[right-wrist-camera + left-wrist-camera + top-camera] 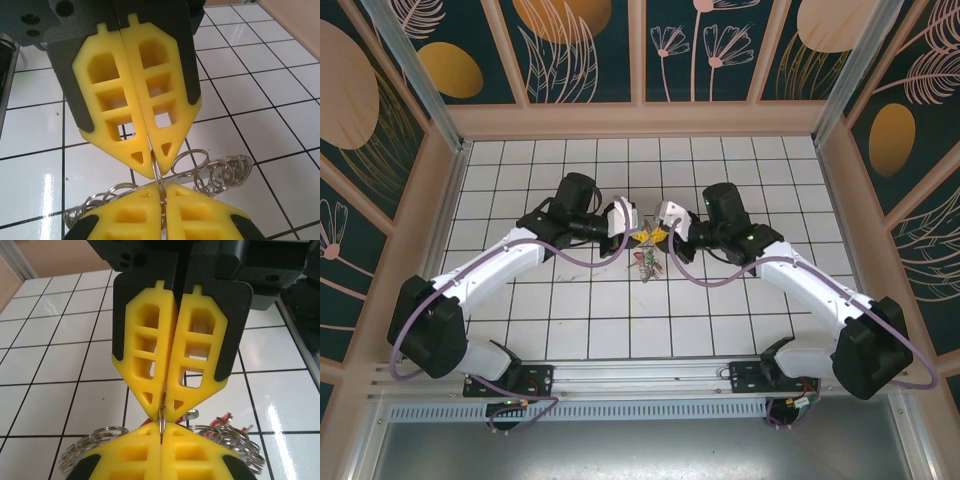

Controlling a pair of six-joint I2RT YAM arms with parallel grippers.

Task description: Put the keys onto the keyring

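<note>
My two grippers meet tip to tip over the middle of the tiled floor. Both pinch one thin silvery split ring (162, 416) (159, 175), seen edge-on. My left gripper (642, 237) (161, 434) (151, 159) is shut on it from one side. My right gripper (661, 235) (163, 199) (165, 401) is shut on it from the other. Under them hangs the keyring (200, 170), a silvery wire strung with several small split rings (235, 440). Keys with red tags (225, 418) dangle in the bunch (648, 263), which is partly hidden by the yellow fingers (125, 455).
White tiled floor (570, 320) spreads all round the bunch. Beige walls with dark patterned panels (640, 120) close the back and sides. Both arm bases (510, 380) sit on the rail at the near edge.
</note>
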